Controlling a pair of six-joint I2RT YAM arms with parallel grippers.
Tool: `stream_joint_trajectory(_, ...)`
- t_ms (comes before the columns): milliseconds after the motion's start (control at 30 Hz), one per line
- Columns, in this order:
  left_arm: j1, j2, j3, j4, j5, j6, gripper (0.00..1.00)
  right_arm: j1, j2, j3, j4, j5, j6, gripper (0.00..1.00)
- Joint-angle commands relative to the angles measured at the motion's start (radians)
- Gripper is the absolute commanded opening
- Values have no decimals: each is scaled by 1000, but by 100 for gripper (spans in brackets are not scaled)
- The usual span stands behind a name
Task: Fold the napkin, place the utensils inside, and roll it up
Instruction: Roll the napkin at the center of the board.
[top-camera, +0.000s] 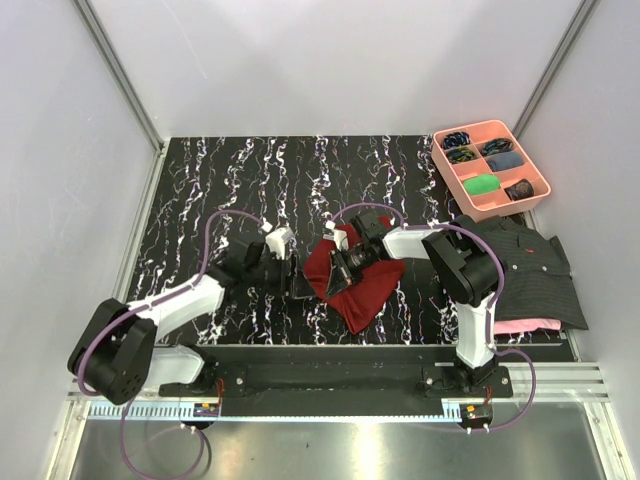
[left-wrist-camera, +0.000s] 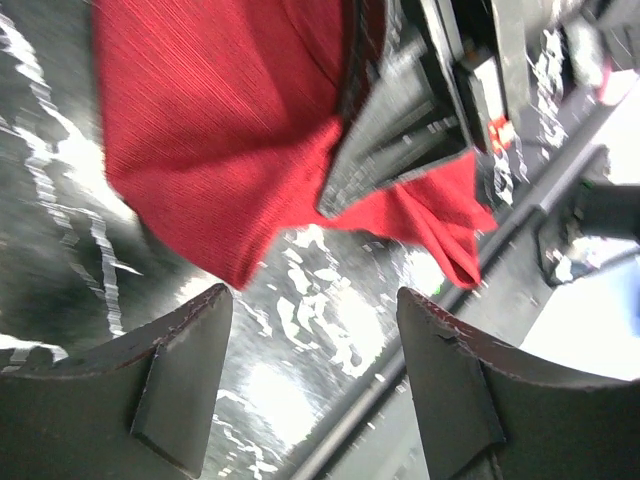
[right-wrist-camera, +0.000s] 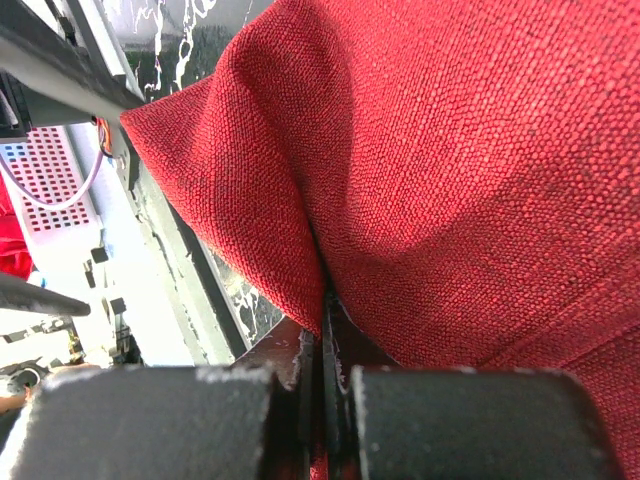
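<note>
Black marbled tabletop (top-camera: 230, 180); napkin (top-camera: 372, 292) lies bunched under right gripper (right-wrist-camera: 322, 335), a fold pinched between its closed fingers; left gripper (left-wrist-camera: 315, 345) spread wide, empty, cloth just ahead of it; fabric looks soft, light, limp; probably best taken at a free corner.

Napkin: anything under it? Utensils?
Only bare table shows around the napkin. The right hand is shut on a fold of it. No utensils are visible in any view, and whatever lies beneath the cloth is covered.
</note>
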Motion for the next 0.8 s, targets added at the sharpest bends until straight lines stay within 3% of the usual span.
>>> stream_joint_trajectory(0,-24,42,0,1,129,-39,71,-4,30,1,-24,36,-14,0)
stream_joint_trajectory(167,-30,118,29,67,150,-67,71,-4,36,-2,-22,42,-15,0)
stream_joint_trajectory(467,-30,256,19,432,181,-231,70,-4,33,-8,-22,50,-15,0)
stream_joint_trajectory(767,-24,316,49,503,141,-249,70,-4,33,-19,-24,53,-17,0)
